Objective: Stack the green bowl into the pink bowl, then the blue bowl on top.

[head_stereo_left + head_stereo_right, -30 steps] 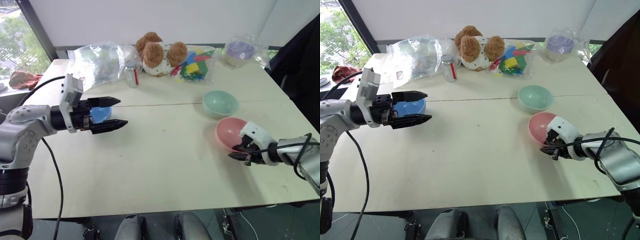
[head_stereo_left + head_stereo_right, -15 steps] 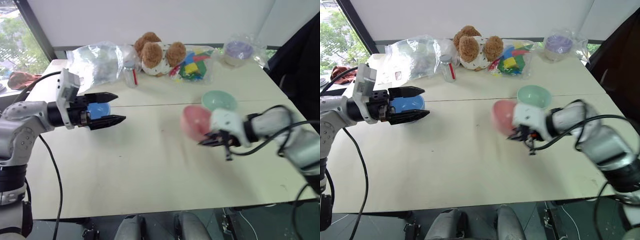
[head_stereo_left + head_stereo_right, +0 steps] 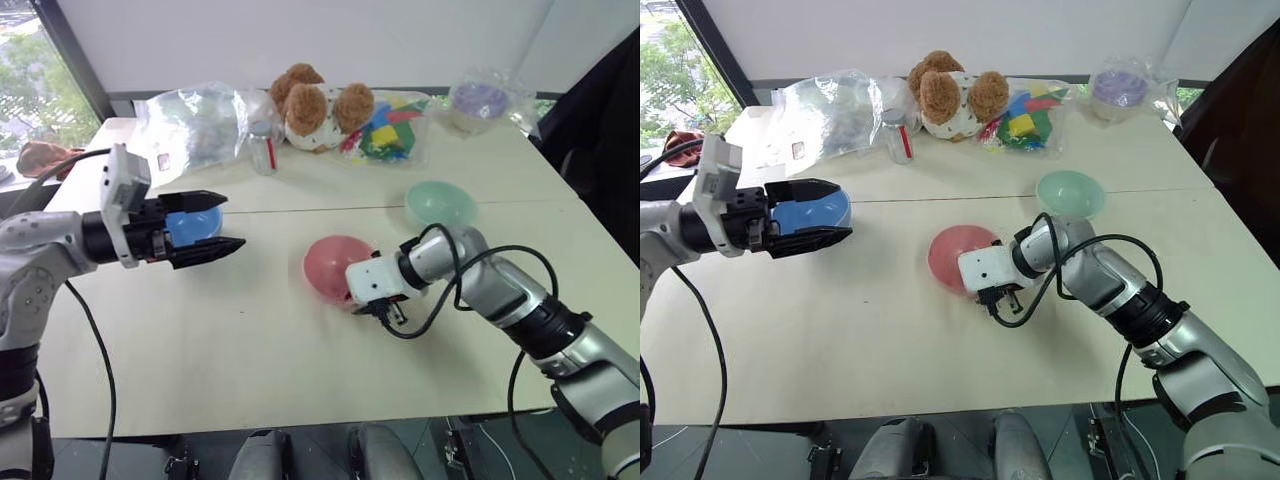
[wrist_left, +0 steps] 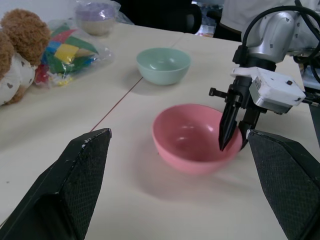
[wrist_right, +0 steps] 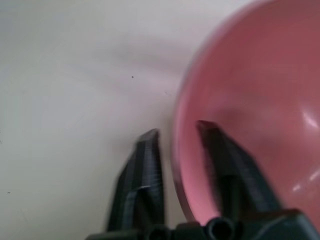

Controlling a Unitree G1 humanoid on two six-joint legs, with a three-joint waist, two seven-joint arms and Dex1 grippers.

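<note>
The right gripper (image 4: 234,136) has carried the pink bowl (image 3: 335,271) to the middle of the table (image 3: 250,340) and now loosens its fingers around the rim, so the green bowl (image 3: 440,203), behind it to the right, can go in next, while the left gripper (image 3: 222,222) hangs spread wide over the blue bowl (image 3: 810,212).

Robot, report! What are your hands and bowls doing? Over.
Left gripper open by blue bowl. Right gripper open, astride pink bowl rim. Green bowl apart, nothing stacked yet.
</note>
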